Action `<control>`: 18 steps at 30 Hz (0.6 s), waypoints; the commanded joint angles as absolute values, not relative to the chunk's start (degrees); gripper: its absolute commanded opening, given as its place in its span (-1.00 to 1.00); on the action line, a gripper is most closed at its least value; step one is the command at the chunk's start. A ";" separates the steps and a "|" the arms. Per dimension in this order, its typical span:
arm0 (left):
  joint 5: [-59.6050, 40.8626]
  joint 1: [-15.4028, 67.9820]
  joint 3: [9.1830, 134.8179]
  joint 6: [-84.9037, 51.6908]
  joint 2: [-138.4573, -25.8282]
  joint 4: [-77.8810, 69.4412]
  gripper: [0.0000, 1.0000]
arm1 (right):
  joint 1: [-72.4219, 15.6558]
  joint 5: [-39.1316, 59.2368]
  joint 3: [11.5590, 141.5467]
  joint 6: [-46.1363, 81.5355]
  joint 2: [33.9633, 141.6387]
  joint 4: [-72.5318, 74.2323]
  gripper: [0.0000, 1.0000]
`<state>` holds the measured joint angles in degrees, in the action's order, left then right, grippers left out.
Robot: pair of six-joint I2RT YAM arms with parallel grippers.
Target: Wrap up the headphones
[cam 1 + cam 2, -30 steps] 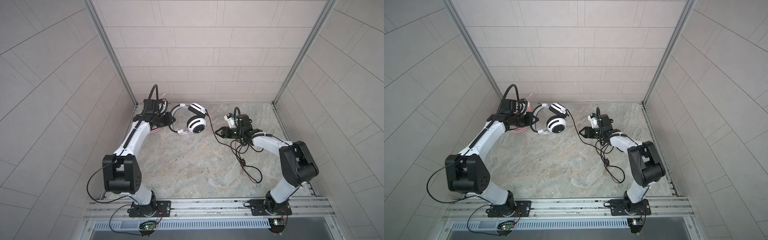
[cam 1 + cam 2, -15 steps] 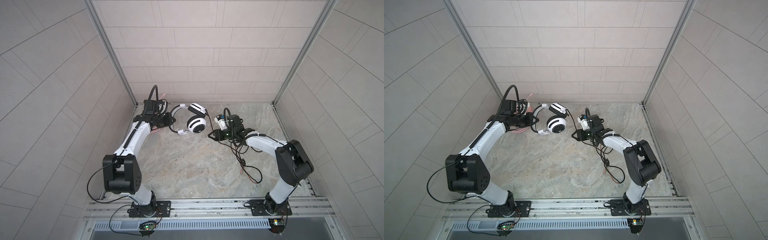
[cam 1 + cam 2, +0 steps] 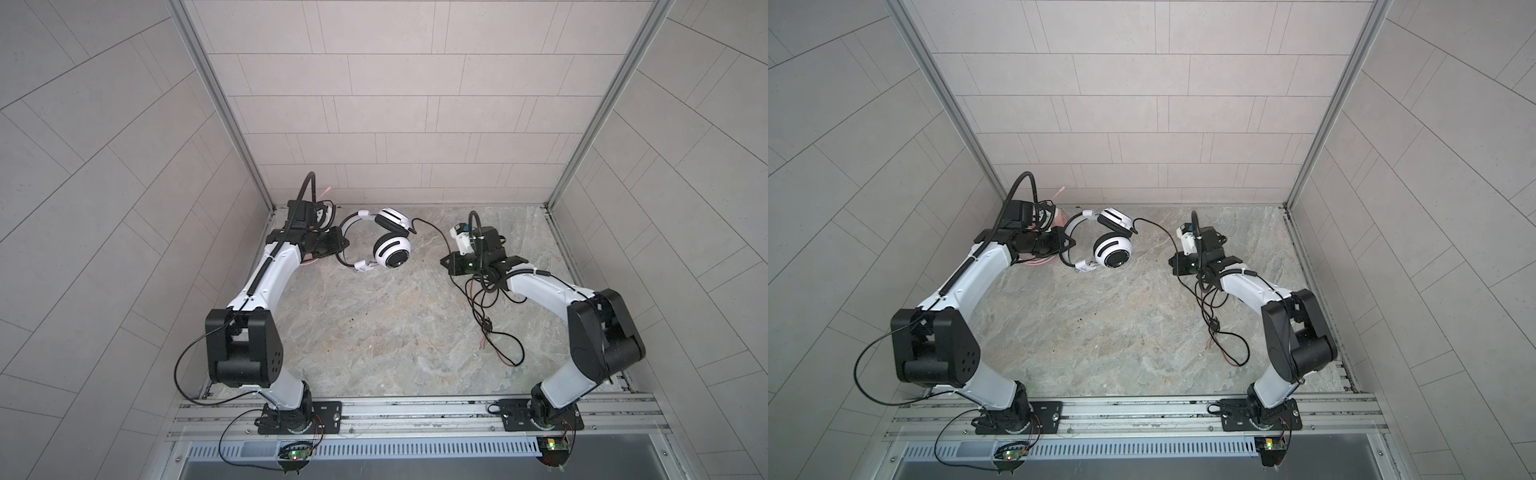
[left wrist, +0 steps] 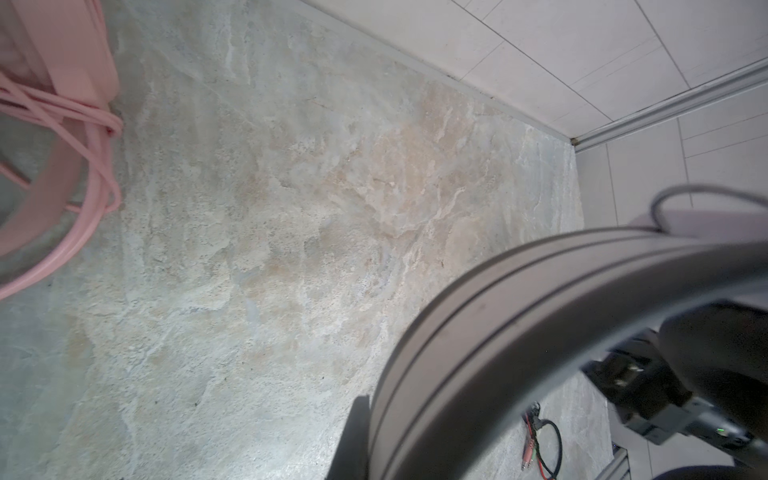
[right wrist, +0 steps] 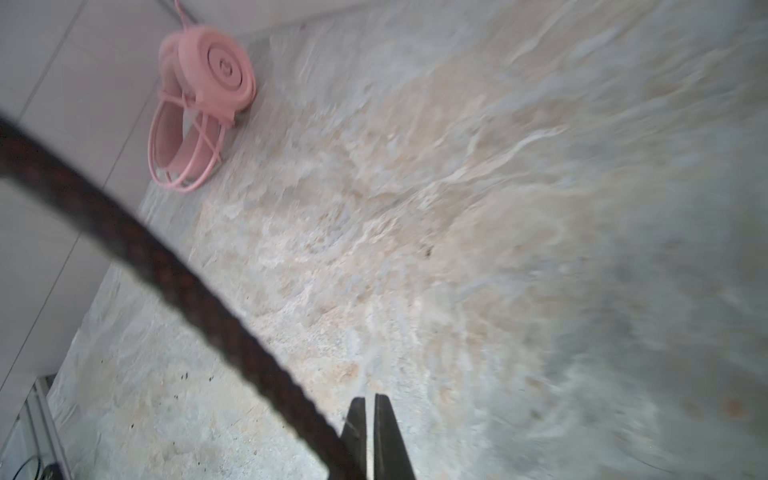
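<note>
Nearest, the rail (image 3: 415, 409) carries both arm bases. Beyond it, on the near right of the stone floor (image 3: 374, 332), the slack of the black cable (image 3: 487, 323) lies in loose loops (a red strand shows among them). The loops pass under the right arm's wrist.

Farther in, the right gripper (image 3: 444, 262) has its jaws clenched. In the right wrist view the cable crosses just beside the fingertips (image 5: 388, 436), and I cannot tell whether it is pinched.

From there the cable runs far and left to the white-and-black headphones (image 3: 390, 254). They sit at far centre between the two grippers, apart from the right one. The left gripper (image 3: 340, 244), on their left, is clenched on their wide grey-and-black headband.

Behind the left arm, in the far left corner by the back wall (image 3: 395, 166), lie the pink headphones (image 5: 208, 79). The pink cable (image 3: 1038, 262) is looped around their band. The arm hides most of them in both top views.
</note>
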<state>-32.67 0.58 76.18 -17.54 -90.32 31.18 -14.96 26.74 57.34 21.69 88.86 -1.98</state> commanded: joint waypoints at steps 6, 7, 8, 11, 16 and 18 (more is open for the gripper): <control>-32.30 -3.06 76.78 -20.16 -88.65 29.80 -1.00 | -2.16 20.14 48.77 25.04 69.93 -1.83 -1.00; -32.58 -3.41 76.57 -20.48 -88.44 29.34 -1.00 | -2.43 21.87 48.59 24.47 69.22 -2.37 -1.00; -32.77 -3.48 76.44 -20.65 -88.44 29.11 -1.00 | -2.94 23.85 48.87 23.82 69.30 -3.19 -0.97; -33.13 -3.52 76.28 -20.92 -88.37 28.57 -1.00 | -6.94 26.22 50.84 19.57 71.39 -9.47 -0.47; -33.19 -3.45 75.64 -20.94 -87.34 27.68 -1.00 | -12.12 24.61 49.88 16.61 71.39 -10.85 0.20; -32.78 -3.47 75.54 -20.83 -86.90 27.69 -1.00 | -12.15 24.77 49.81 17.31 70.76 -10.13 0.31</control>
<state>-30.65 -3.16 75.59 -19.53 -90.24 30.30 -12.25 25.06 49.71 18.44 72.01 -9.34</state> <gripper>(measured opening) 0.088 0.647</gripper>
